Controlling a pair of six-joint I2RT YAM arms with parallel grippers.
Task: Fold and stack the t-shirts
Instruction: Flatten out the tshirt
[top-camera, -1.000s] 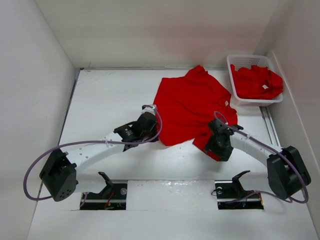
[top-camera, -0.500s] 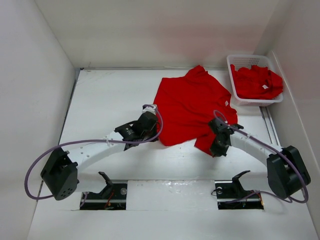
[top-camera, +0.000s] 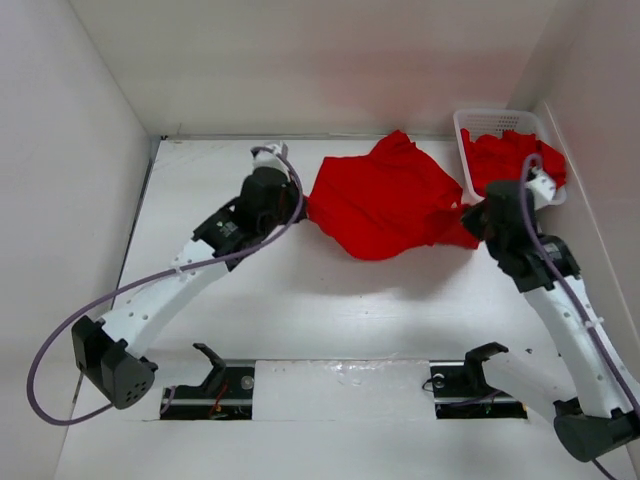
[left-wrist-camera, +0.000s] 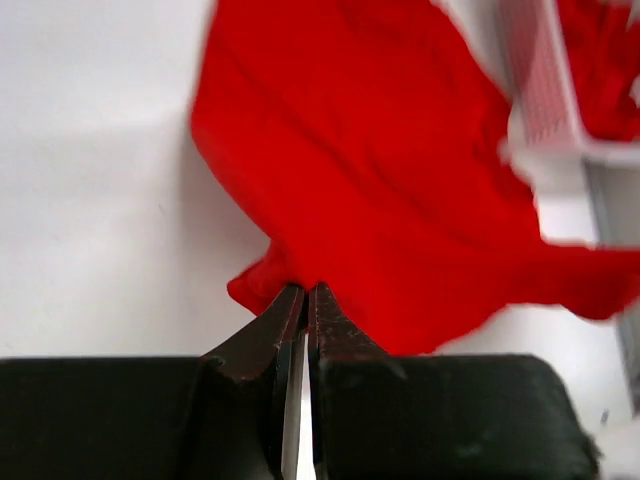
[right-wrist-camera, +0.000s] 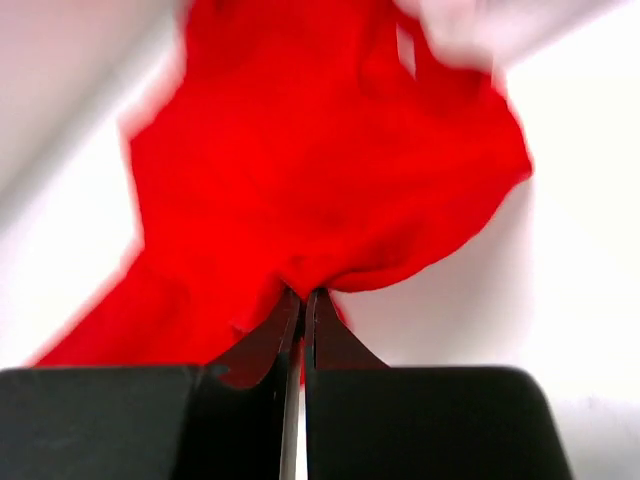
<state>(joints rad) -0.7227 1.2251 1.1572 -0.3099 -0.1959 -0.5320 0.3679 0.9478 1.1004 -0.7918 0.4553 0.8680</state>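
A bright red t-shirt (top-camera: 385, 200) hangs stretched between my two grippers above the far middle of the table. My left gripper (top-camera: 300, 205) is shut on the t-shirt's left edge (left-wrist-camera: 300, 270). On the other side, my right gripper (top-camera: 470, 220) is shut on its right edge (right-wrist-camera: 300, 270). The cloth sags and bunches between them, with a small white tag (right-wrist-camera: 405, 45) showing far off in the right wrist view. More red t-shirts (top-camera: 515, 165) lie heaped in the basket at the back right.
A white slotted plastic basket (top-camera: 470, 125) stands at the far right corner against the wall, just behind my right arm. White walls close the table on the left, back and right. Two black mounts (top-camera: 215, 375) sit at the near edge.
The right gripper closed on the t-shirt's near right corner. Both arms then swung away from me and lifted, and the flat shirt is now raised and bunched between them.
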